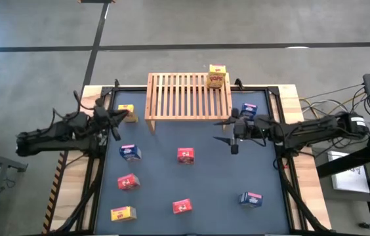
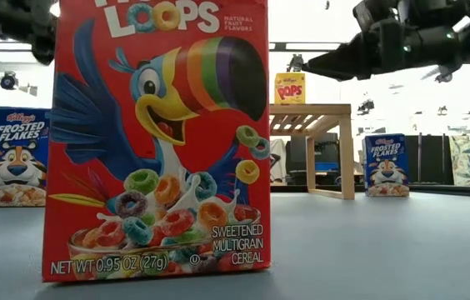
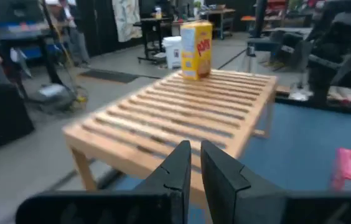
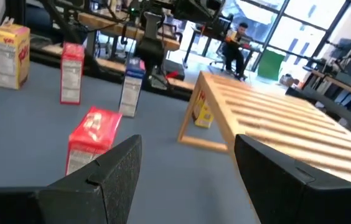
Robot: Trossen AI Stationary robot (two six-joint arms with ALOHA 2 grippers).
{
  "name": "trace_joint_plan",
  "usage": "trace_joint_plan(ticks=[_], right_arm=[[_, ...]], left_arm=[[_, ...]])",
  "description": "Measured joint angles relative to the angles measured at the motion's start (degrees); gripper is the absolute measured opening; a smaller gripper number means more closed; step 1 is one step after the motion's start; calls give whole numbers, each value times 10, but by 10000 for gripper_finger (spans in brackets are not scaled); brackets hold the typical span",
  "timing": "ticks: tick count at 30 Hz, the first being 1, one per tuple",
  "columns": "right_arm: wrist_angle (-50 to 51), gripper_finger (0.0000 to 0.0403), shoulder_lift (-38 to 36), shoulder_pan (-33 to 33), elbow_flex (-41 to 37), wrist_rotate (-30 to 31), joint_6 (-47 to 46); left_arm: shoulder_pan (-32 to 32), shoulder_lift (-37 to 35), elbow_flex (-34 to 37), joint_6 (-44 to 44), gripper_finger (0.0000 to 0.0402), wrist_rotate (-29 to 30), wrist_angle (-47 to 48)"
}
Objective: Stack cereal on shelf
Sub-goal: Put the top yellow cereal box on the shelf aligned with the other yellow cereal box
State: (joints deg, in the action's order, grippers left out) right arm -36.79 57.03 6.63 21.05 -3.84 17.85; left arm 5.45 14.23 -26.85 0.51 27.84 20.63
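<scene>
So far only one yellow cereal box point(image 1: 216, 77) stands on the shelf point(image 1: 186, 97), at its far right corner, leaving the slats free for more. The left gripper point(image 1: 118, 117), fingers pinched together and holding nothing, hovers near the shelf's left end, just beside another yellow box point(image 1: 126, 112) on the mat, probably its next pick. The right gripper point(image 1: 233, 130), jaws spread and empty, hangs off the shelf's right front corner, close to a blue box point(image 1: 248, 110). Six further boxes, red, blue and yellow, stand scattered across the grey mat point(image 1: 218, 187), well apart from the shelf.
</scene>
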Motion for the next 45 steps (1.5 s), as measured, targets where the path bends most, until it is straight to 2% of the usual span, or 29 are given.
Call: trace_joint_plan(ticks=[5,11,15,17,20,26,29,31,34,40,45], right_arm=[[5,247,18,0,33,0,-2],[5,247,39,0,47,0,-5],[5,247,48,0,49,0,-13],[4,247,52,0,48,0,-13],[2,247,55,0,48,0,-13],[1,247,53,0,48,-1,-13],[12,247,50,0,48,-1,-13],[21,247,50,0,48,-1,-13],[34,247,49,0,48,0,-7],[36,247,49,0,48,0,-6],[36,247,49,0,48,0,-3]], left_arm=[[0,100,-76,25,20,21,58],[6,218,-205,11,20,55,289],[22,259,-260,-13,20,57,375],[39,270,-275,-17,25,50,387],[83,282,-285,-23,53,-3,390],[193,319,-278,22,173,-91,391],[245,341,-271,79,229,-126,380],[275,356,-264,128,252,-155,354],[308,387,-263,177,261,-209,345],[372,443,-263,210,252,-221,358],[436,464,-263,240,251,-270,358]])
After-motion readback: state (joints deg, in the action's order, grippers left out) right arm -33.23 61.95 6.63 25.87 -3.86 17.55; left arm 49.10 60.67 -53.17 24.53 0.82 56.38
